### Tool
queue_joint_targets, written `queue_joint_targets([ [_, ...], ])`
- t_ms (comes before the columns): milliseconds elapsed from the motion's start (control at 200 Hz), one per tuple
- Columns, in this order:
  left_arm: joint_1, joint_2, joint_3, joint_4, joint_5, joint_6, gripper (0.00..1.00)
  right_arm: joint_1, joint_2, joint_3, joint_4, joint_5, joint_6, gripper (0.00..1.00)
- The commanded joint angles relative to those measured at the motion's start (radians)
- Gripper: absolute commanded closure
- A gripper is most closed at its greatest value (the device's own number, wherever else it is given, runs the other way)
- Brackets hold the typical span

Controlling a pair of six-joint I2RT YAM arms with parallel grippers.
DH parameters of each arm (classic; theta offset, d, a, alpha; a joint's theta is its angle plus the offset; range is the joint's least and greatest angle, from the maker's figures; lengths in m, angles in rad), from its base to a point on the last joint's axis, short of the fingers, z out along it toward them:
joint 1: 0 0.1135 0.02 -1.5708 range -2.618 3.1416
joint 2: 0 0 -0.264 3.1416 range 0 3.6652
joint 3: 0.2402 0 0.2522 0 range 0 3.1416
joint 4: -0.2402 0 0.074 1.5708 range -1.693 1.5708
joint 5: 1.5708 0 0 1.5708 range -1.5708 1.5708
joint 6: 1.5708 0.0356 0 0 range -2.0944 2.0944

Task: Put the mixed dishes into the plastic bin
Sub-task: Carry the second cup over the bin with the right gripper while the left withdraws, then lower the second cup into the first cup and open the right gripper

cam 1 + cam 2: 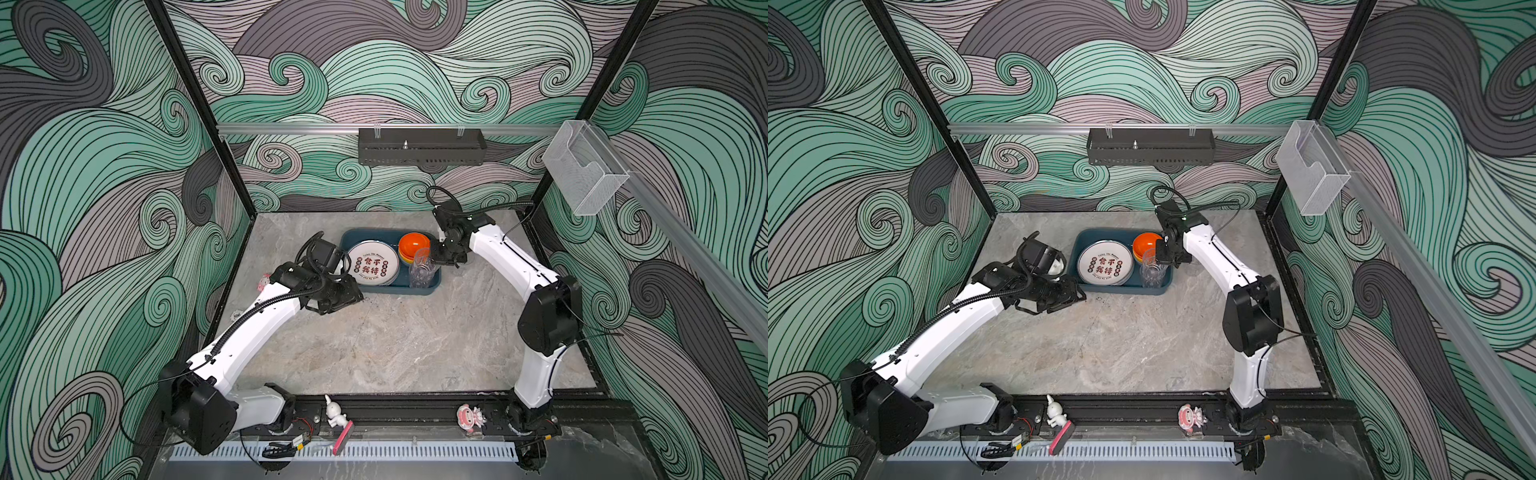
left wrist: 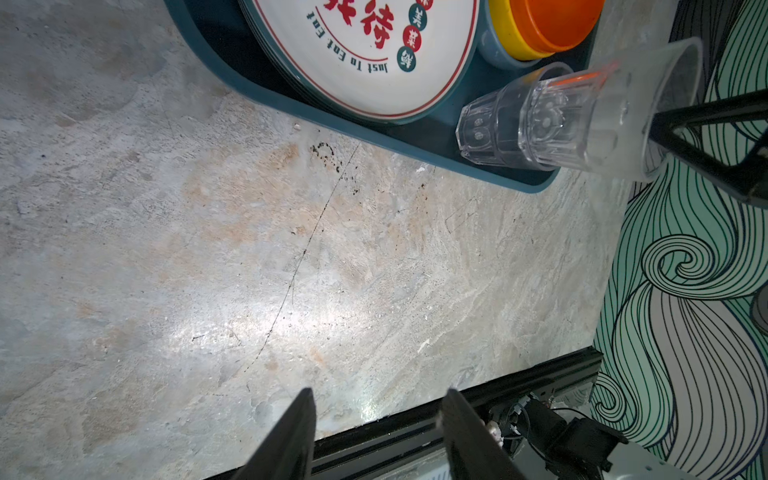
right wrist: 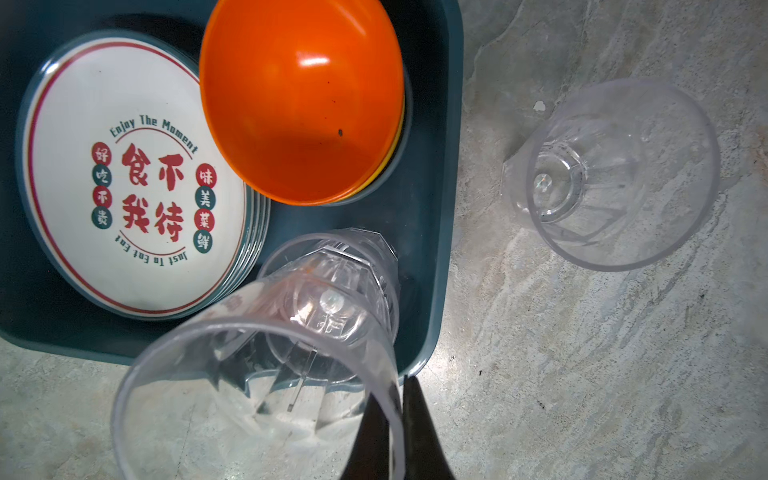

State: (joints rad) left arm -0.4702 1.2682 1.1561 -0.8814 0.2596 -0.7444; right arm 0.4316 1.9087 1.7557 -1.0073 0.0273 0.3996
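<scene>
The held tumbler (image 3: 208, 395) hangs by its rim from your clamped right end effector (image 3: 395, 401), part-nested in a lower tumbler (image 3: 374, 257) inside the plastic bin (image 3: 453, 124). Next, seat it, release, then fetch the loose tumbler (image 3: 615, 174) standing just beside the bin.

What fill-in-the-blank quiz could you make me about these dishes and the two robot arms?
1. In the dark teal rectangular plastic bin, the topmost small round bowl is coloured ____.
2. The right gripper is shut on the ____ of a clear glass tumbler.
3. The left gripper, open over the grey marbled table, holds ____.
4. A second clear glass tumbler stands on the table, ____ the bin.
Missing words: orange; rim; nothing; outside.
</scene>
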Motion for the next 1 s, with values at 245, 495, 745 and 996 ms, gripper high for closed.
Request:
queue_joint_targets([
  [245, 0.008, 0.016, -0.004, -0.037, 0.027, 0.002, 0.48, -0.004, 0.029, 0.008, 0.004, 0.023, -0.005, 1.00],
  [495, 0.009, 0.017, -0.015, -0.030, 0.038, -0.004, 0.48, 0.001, 0.041, -0.008, 0.019, 0.022, -0.001, 0.97],
  [745, 0.009, 0.017, -0.025, -0.014, 0.054, -0.009, 0.48, 0.004, 0.061, -0.005, 0.021, 0.015, -0.002, 0.94],
  [996, 0.010, 0.012, -0.036, -0.005, 0.059, -0.013, 0.49, 0.015, 0.069, -0.005, 0.021, 0.019, -0.001, 0.85],
])
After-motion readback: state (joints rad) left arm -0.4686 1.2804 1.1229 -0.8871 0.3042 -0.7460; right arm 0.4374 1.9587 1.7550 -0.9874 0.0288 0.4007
